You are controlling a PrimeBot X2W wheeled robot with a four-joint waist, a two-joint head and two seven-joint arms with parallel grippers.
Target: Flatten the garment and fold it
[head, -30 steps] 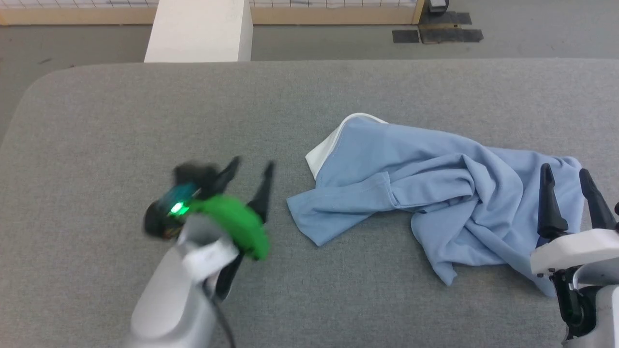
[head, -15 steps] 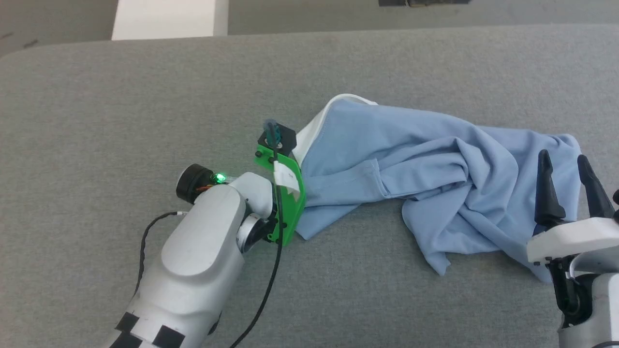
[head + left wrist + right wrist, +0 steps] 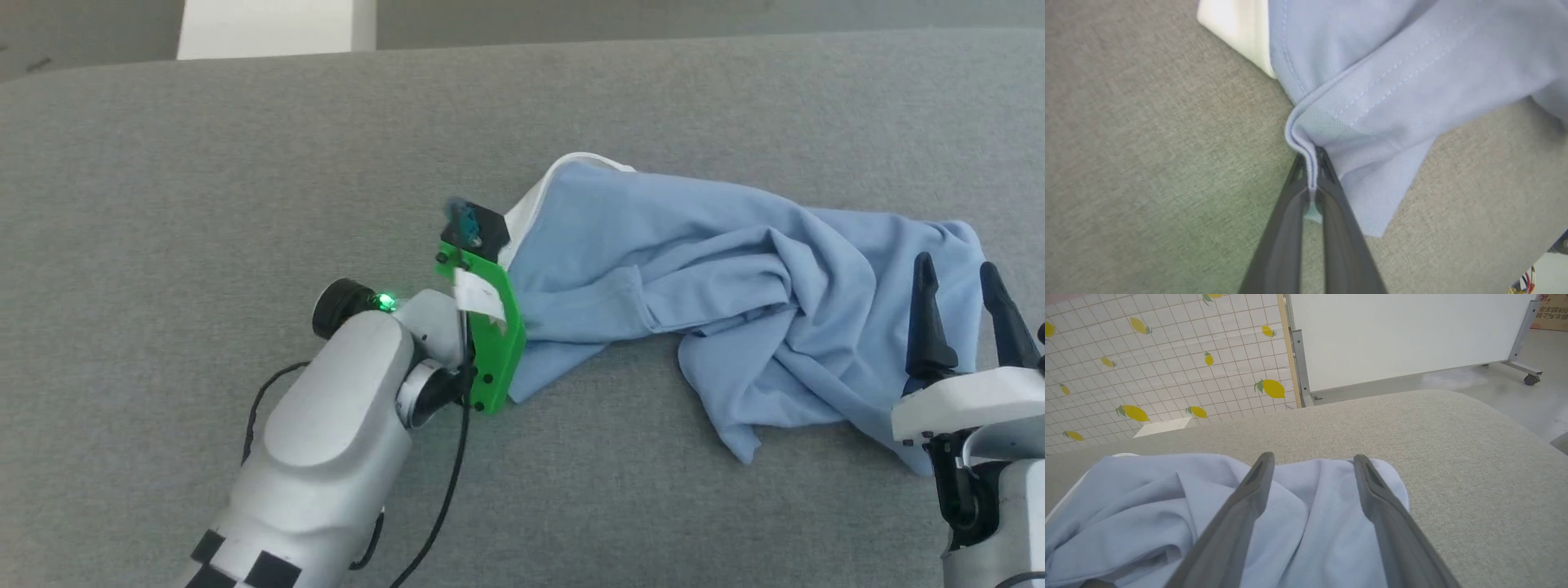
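The garment [image 3: 718,278] is a light blue T-shirt with a white inner panel, lying crumpled on the grey padded table [image 3: 204,163], right of centre. My left arm's green wrist mount [image 3: 494,343] stands over its left edge and hides the fingers there. In the left wrist view my left gripper [image 3: 1310,161] is shut on a raised fold of the garment's [image 3: 1392,61] stitched hem. My right gripper [image 3: 955,264] is open at the lower right, its fingers over the garment's right end. In the right wrist view the right gripper [image 3: 1314,459] has nothing between its fingers, with the blue cloth [image 3: 1147,506] below.
A white block [image 3: 277,28] stands past the table's far edge at upper left. A black cable [image 3: 445,498] trails from my left arm. Beyond the table are a lemon-patterned tiled wall [image 3: 1147,375] and a white wheeled panel [image 3: 1404,335].
My left arm has moved right to the garment's left edge and its gripper has shut on the hem. The head camera has tilted down. The right gripper has stayed put.
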